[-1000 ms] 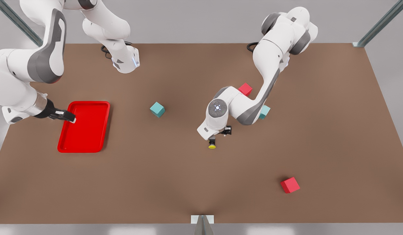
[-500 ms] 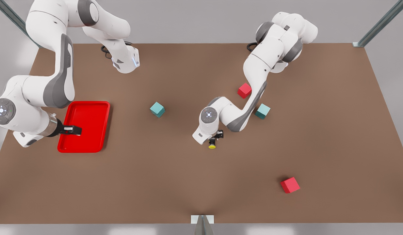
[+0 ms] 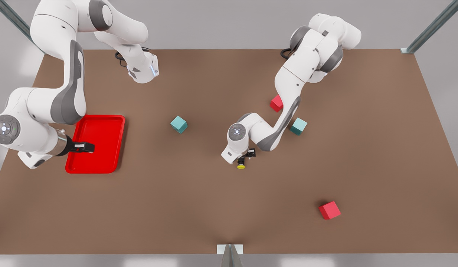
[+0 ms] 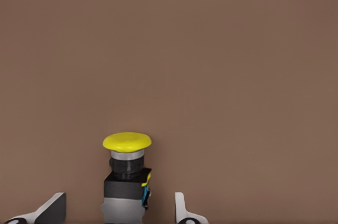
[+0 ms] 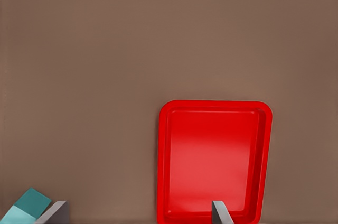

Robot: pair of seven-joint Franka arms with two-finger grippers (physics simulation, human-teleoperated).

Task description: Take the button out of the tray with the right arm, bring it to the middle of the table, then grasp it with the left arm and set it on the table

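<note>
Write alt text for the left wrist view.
A yellow-capped button stands on the brown table, between the two open fingers of the left pincer, neither finger touching it.

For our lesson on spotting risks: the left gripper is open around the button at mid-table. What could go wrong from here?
1. The button lies between the left gripper's open fingers with little room on either side; a crooked retreat could knock it away.
2. The left arm's elbow passes close to a teal cube; a swing might shove it.
The right gripper waits open over the tray.
</note>
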